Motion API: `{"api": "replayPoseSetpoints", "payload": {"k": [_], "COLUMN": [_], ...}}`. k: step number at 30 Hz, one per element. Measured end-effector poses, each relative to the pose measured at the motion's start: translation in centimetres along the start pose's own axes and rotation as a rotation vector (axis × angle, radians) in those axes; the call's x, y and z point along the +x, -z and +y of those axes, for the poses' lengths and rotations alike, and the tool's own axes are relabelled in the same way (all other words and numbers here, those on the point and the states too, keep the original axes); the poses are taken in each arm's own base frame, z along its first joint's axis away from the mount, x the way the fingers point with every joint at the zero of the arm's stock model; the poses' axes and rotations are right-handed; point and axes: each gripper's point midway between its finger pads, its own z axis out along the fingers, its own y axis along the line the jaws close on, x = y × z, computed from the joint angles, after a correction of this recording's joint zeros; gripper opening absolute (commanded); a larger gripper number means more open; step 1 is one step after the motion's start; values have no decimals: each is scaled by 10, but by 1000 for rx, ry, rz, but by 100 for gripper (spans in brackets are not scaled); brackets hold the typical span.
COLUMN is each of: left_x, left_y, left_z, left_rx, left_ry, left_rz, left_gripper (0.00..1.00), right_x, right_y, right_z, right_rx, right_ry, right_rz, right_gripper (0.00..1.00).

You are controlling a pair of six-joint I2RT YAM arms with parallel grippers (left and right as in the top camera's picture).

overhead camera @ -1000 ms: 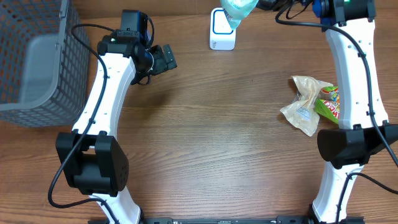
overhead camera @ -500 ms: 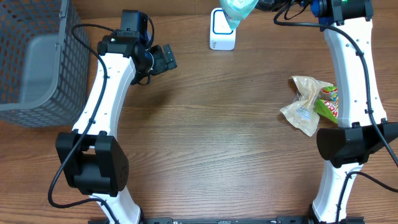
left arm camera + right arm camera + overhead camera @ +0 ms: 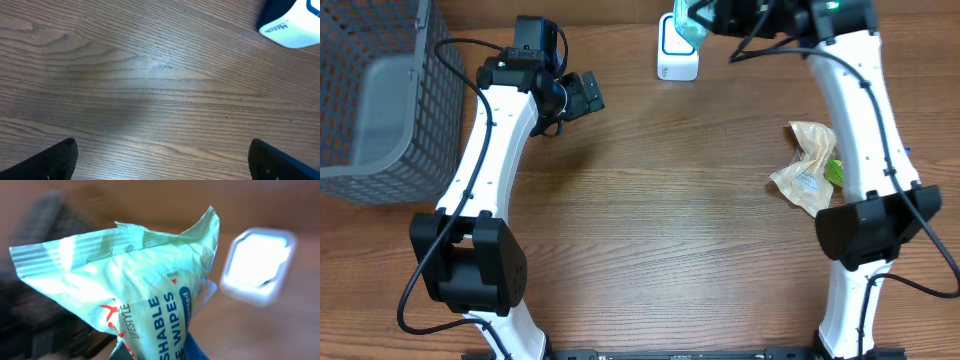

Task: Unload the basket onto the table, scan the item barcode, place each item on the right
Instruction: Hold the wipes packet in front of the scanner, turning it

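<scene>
At the far edge of the tabletop [image 3: 650, 230], the right gripper [image 3: 718, 16] held a pale green pack of wipes [image 3: 692, 14] in the air over the white scanner [image 3: 677, 62]. Its jaws were closed narrowly on the pack. In the overhead view the pack overlapped the scanner's top edge. In the right wrist view the pack filled the foreground with its crimped end pointing away from the camera, and the scanner's bright window lay blurred beyond it, off to one side. No barcode could be seen on the faces of the pack that showed.

The left gripper [image 3: 582, 94] hung wide and empty high above bare tabletop, left of the scanner and well apart from the pack. A grey basket [image 3: 340, 60] stood at the left edge. A crumpled snack packet [image 3: 808, 170] and a green packet [image 3: 836, 172] lay beside the right arm, untouched.

Step in hand: presentation of the pack to the scanner. The pickup and carry appeared complete, and the scan itself was judged not yet confirmed.

Next move: the pack should be brought squarely over the window, and the face bearing the barcode turned toward it. Because the barcode's position could not be told, a slow rotation of the wrist would probably be needed. The soft film may crease or sag, so the printed face should be kept flat.
</scene>
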Motion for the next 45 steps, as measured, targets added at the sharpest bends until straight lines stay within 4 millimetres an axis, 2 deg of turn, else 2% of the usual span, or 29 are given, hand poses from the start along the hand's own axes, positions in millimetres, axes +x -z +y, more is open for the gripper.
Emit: {"api": "replayPoseSetpoints", "payload": {"k": [4, 8, 10, 13, 18, 22, 25, 31, 38, 40, 45], "left_x": [0, 0, 0, 0, 0, 0, 0, 0, 0, 0, 0], "left_y": [0, 0, 0, 0, 0, 0, 0, 0, 0, 0, 0], "left_z": [0, 0, 0, 0, 0, 0, 0, 0, 0, 0, 0], "left_rx": [0, 0, 0, 0, 0, 0, 0, 0, 0, 0, 0], "left_ry": [0, 0, 0, 0, 0, 0, 0, 0, 0, 0, 0], "left_rz": [0, 0, 0, 0, 0, 0, 0, 0, 0, 0, 1], "left_gripper": [100, 100, 100, 100, 100, 100, 100, 100, 100, 100, 100], "right_x": [-18, -23, -20, -9, 21, 38, 41, 26, 24, 26, 38], "right_y": [-25, -57, -78, -109, -155, -175, -179, -177, -171, -173, -186], "right_z": [3, 1, -16, -52, -107, -127, -130, -128, -130, -122, -87], "right_rx": [230, 361, 423, 499, 579, 600, 600, 619, 730, 748, 735], "right_ry": [199, 319, 347, 356, 365, 373, 380, 438, 539, 570, 635], "right_rz": [-123, -182, -181, -158, -87, -49, -46, -97, -81, -75, -69], "right_gripper": [4, 4, 4, 4, 4, 4, 4, 4, 4, 4, 4]}}
